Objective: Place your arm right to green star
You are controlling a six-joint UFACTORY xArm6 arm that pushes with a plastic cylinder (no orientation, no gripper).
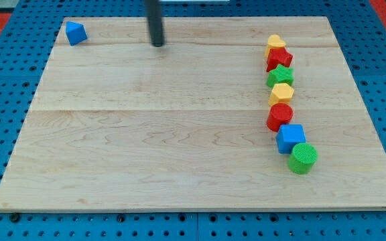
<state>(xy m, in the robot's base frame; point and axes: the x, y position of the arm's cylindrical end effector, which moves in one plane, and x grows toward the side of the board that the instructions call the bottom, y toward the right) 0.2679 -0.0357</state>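
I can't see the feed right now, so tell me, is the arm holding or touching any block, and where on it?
Nothing is held. My tip rests on bare board near the view's top, far left of the green star and touching no block.

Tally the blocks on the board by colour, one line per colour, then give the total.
Blue: 2, the blue block at the view's top left and the blue cube
Yellow: 2, the top yellow block and the yellow hexagon
Red: 2, the red star and the red cylinder
Green: 2, the green star and the green cylinder
Total: 8
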